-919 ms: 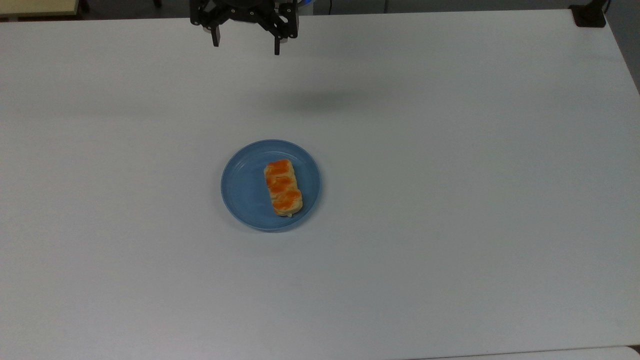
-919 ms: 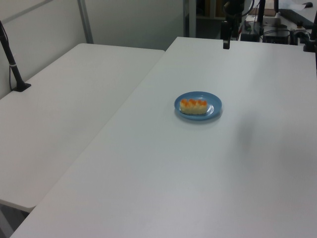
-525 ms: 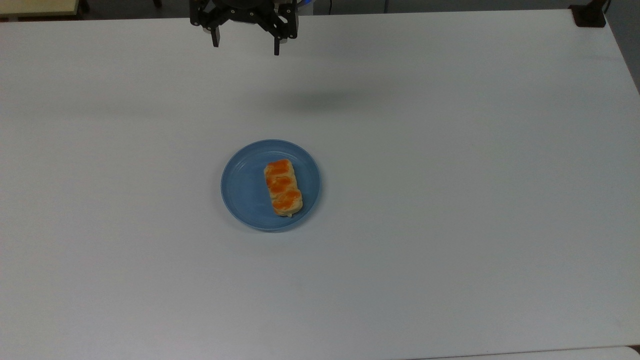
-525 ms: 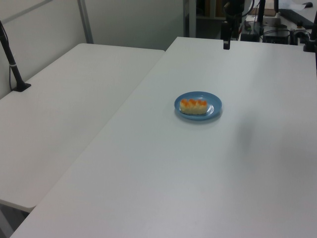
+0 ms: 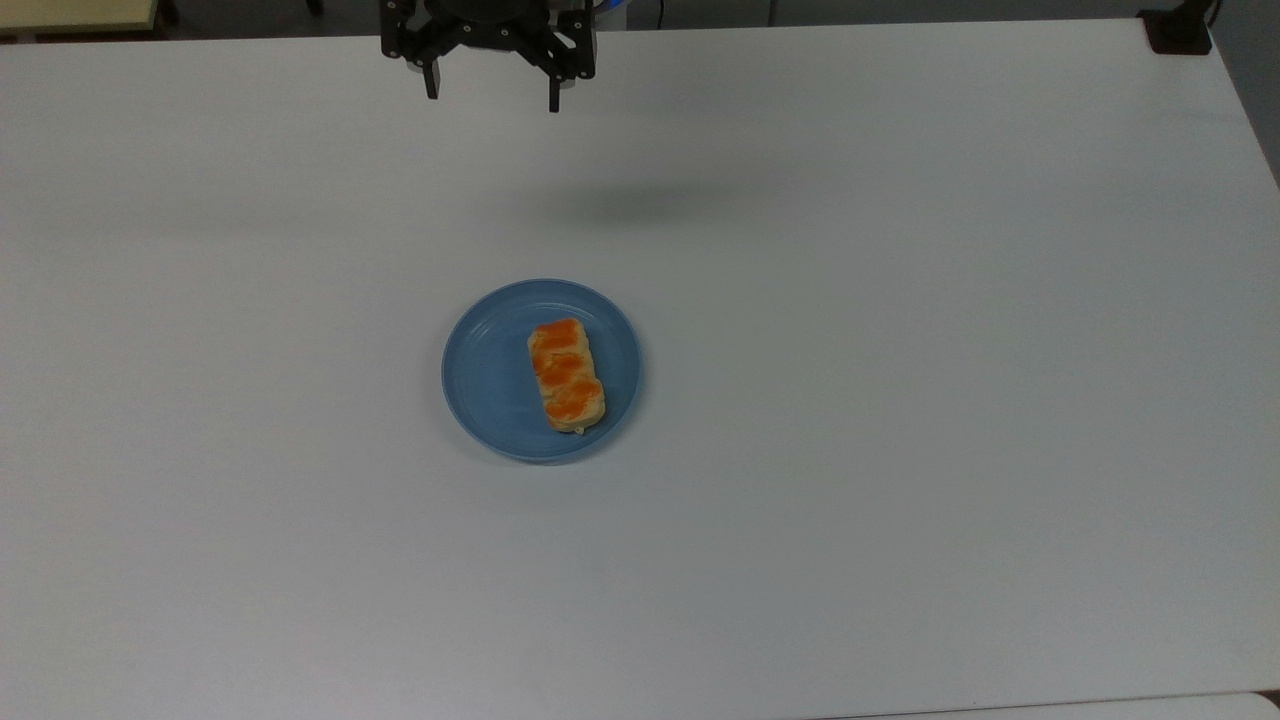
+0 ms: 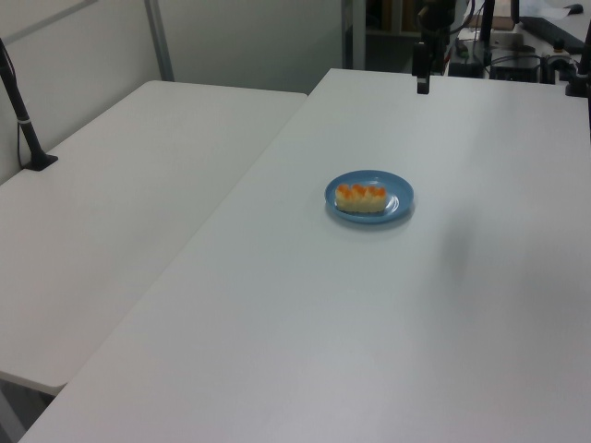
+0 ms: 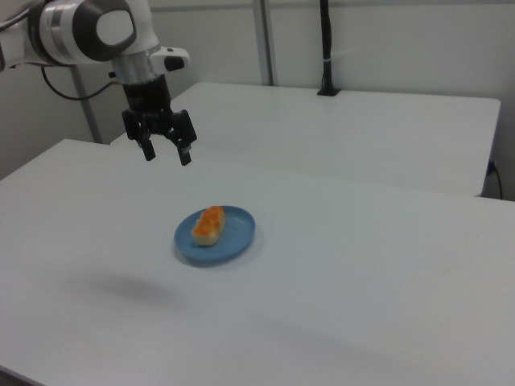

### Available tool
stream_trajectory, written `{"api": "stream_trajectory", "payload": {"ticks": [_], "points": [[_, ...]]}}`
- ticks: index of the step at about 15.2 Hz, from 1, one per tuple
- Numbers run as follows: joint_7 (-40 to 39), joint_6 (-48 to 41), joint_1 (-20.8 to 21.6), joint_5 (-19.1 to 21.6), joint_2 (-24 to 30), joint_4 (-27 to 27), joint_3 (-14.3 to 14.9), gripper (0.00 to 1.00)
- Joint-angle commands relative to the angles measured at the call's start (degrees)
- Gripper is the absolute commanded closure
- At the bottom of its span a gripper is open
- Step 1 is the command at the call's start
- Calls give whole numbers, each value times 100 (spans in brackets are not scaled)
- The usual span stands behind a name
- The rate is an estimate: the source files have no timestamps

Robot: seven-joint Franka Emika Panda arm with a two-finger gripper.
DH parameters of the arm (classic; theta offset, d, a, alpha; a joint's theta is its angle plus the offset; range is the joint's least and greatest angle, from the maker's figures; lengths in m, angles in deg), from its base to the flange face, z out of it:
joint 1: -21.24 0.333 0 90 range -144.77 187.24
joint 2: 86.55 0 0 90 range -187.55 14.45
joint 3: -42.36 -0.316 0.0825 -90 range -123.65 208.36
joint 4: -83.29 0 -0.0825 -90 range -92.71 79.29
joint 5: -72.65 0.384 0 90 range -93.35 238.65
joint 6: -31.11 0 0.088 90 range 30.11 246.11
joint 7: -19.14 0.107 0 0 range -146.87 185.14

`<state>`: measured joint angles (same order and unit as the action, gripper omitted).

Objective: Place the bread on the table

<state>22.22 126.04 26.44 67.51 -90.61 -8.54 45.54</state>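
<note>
Bread [image 5: 566, 374] lies on a round blue plate [image 5: 490, 372] near the middle of the white desk [image 5: 900, 400] in the top view, and we see its long axis running roughly up and down the picture, with three orange patches along its top. It sits toward the top view's right half of the plate. Our claw [image 5: 491, 94] hangs at the upper edge of the picture, well apart from the plate, its two dark fingers spread wide and nothing between them. A soft shadow [image 5: 625, 205] lies on the desk between the claw and the plate.

From the left view we find the bread [image 6: 361, 197] lying across the plate [image 6: 399, 205], the orange patches in a row on top. The claw [image 6: 422, 74] is up near the far edge of the desk [image 6: 323, 323], seen edge-on as one dark bar. A second white desk [image 6: 120, 203] stands just beside ours on the left view's left.

In the right view the bread [image 7: 208, 224] rests on the plate [image 7: 235, 238], toward the right view's left side of it. Our claw [image 7: 166, 153] hovers in the air above the desk [image 7: 362, 265], up and to the right view's left of the plate, fingers wide apart and empty, under the white arm [image 7: 96, 32].
</note>
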Motion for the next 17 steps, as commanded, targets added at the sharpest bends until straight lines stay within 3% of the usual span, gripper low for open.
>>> {"api": "stream_trajectory", "payload": {"ticks": [1, 13, 17], "points": [[-519, 104, 7, 136, -146, -63, 24, 0], [-678, 2089, 77, 128, -1921, -54, -46, 0], [-625, 2381, 200, 127, -2273, -45, -46, 0]]}}
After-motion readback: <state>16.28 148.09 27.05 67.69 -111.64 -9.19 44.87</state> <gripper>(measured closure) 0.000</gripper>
